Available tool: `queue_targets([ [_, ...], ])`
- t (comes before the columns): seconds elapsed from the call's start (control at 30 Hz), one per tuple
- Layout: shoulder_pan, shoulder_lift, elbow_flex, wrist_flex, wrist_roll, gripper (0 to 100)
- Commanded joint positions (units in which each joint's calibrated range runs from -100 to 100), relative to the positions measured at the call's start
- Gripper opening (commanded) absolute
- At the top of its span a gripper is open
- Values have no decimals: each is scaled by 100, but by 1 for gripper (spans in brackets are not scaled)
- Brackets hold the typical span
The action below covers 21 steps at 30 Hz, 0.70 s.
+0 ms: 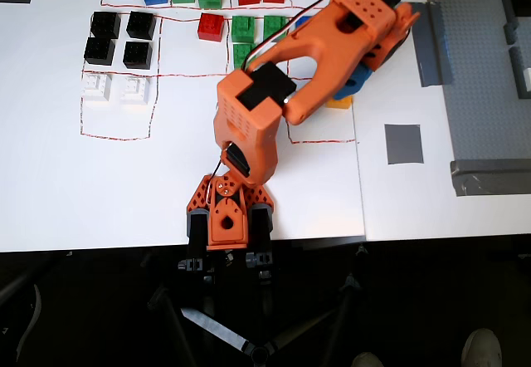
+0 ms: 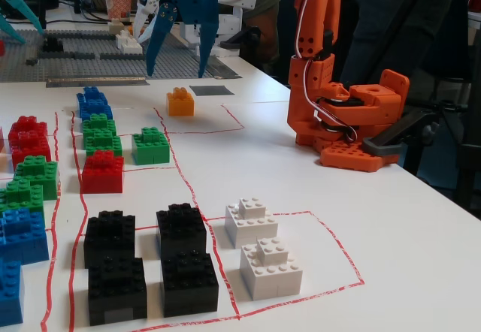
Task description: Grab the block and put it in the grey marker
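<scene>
- Fixed view: the small yellow-orange studded plastic block (image 2: 180, 101) sits on the white desk (image 2: 361, 219) inside a red-drawn outline, just in front of the flat dark grey square marker (image 2: 211, 90).
- Above the block hangs the blue two-finger end effector (image 2: 176, 71), fingers spread wide apart and pointing down, empty and clear of the brick.
- Overhead view: only a corner of the block (image 1: 337, 101) peeks out beneath the arm; the grey marker (image 1: 403, 144) lies apart, to its right.
- Orange plastic arm (image 1: 307, 60): it reaches from its base (image 1: 226, 217) at the desk's near edge, elbow folded, forearm stretched to the upper right.
- Glossy red, green, blue, black (image 2: 183, 228) and white (image 2: 249, 221) studded bricks stand in marked groups.
</scene>
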Motion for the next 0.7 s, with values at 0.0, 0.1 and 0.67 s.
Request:
queue_targets([
  [0.0, 345, -213, -650, -124, -49, 32],
  [0.1, 403, -75, -695, -132, -73, 32],
  [0.67, 403, 487, -695, -287, -498, 31],
])
